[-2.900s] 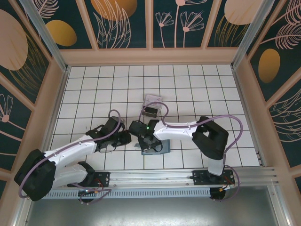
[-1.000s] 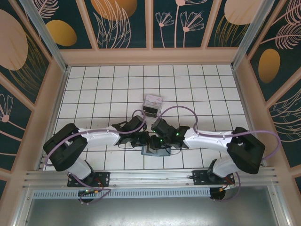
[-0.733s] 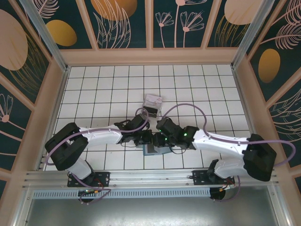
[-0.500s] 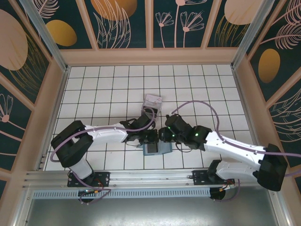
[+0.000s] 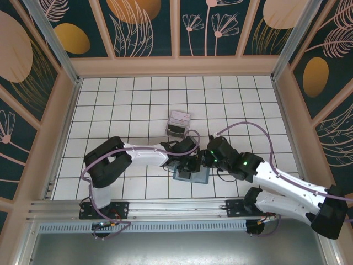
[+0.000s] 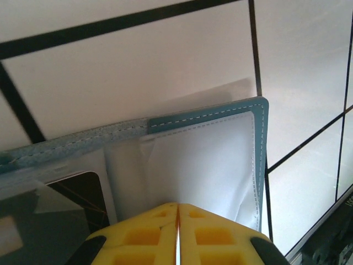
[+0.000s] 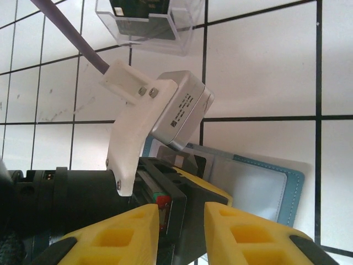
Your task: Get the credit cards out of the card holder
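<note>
The blue-grey card holder [image 5: 194,176] lies open and flat on the tiled table near the front middle. My left gripper [image 5: 191,165] is shut, its yellow fingertips [image 6: 165,212] pressing down on the holder's white inner panel [image 6: 209,149]. A dark credit card [image 6: 71,196] sits behind a clear window slot to the left of that panel. My right gripper [image 5: 203,160] hovers just right of the left one, open with nothing between its fingers [image 7: 231,221]. In the right wrist view the left gripper's body stands between my right gripper [image 7: 182,208] and the card holder [image 7: 259,185].
A clear plastic tray [image 5: 179,122] holding a dark card [image 5: 177,130] stands a little behind the grippers; the same tray [image 7: 149,25] is at the top of the right wrist view. Wooden walls ring the table. The two arms' wrists nearly touch.
Both arms have swung to the right, the left stretching out and the right drawing back. The card holder has shifted right and turned slightly. My right gripper has opened a little; the left stayed shut.
</note>
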`<move>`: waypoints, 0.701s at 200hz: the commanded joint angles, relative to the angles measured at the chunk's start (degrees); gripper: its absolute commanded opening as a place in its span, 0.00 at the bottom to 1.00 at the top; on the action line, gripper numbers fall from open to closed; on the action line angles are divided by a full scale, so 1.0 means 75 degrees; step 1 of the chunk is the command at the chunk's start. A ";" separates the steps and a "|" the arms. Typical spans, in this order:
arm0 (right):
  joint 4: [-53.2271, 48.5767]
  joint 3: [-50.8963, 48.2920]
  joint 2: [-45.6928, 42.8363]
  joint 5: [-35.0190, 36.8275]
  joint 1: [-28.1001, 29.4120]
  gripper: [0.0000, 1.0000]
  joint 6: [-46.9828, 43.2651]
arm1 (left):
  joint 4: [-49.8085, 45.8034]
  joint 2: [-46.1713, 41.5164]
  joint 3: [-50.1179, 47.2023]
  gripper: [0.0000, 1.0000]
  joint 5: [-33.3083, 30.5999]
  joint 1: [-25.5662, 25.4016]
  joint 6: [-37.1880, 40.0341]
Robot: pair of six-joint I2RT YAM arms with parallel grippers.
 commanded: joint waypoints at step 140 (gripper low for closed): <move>0.1838 -0.0523 0.1291 -0.1910 -0.0025 0.28 0.0645 | -0.0304 -0.2267 -0.1837 0.09 -0.1239 0.0576 0.0138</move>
